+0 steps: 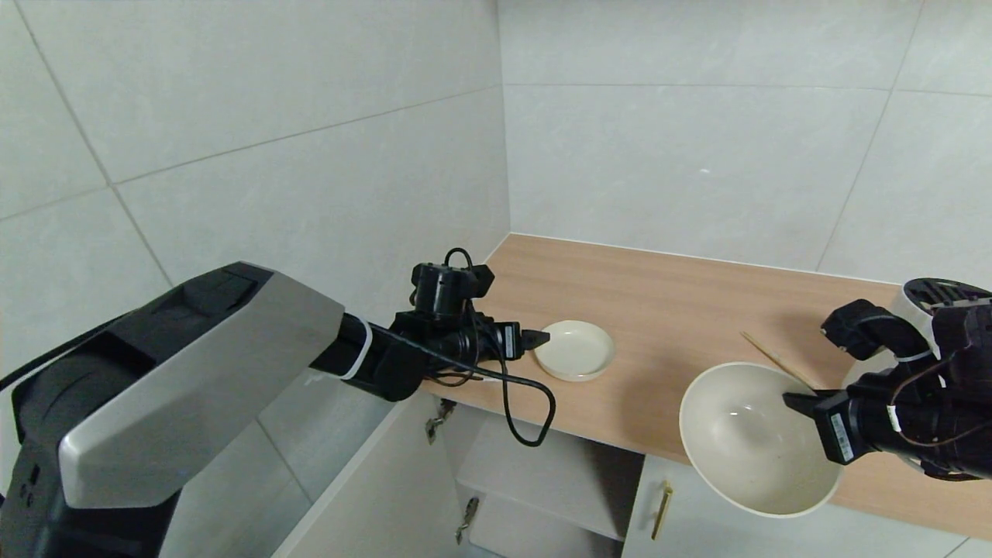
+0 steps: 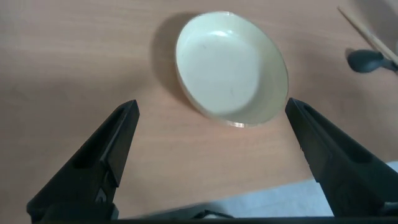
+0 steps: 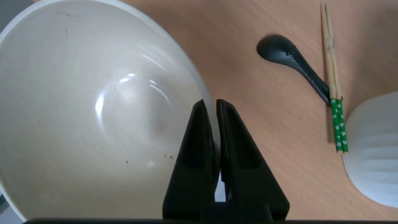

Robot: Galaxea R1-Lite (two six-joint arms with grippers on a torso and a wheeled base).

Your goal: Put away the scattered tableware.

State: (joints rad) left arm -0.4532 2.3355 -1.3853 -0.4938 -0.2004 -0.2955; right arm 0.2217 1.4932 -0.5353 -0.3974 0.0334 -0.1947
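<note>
A small cream dish [image 1: 574, 349] [image 2: 231, 65] lies on the wooden counter [image 1: 666, 302]. My left gripper [image 1: 540, 339] [image 2: 211, 107] hovers open just short of it, one finger to either side, touching nothing. A large cream bowl [image 1: 752, 438] [image 3: 93, 106] hangs tilted over the counter's front edge, with my right gripper [image 1: 798, 403] [image 3: 216, 109] shut on its rim. A black spoon [image 3: 292, 56] [image 2: 367, 60] and a pair of chopsticks [image 3: 333, 74] [image 1: 775, 360] lie on the counter past the bowl.
A white ribbed bowl [image 3: 376, 155] sits beside the chopsticks' green ends. Tiled walls close the counter at the back and left. Below the counter a cabinet door [image 1: 372, 480] stands open onto a shelf [image 1: 535, 480]; a gold handle [image 1: 660, 508] marks the neighbouring door.
</note>
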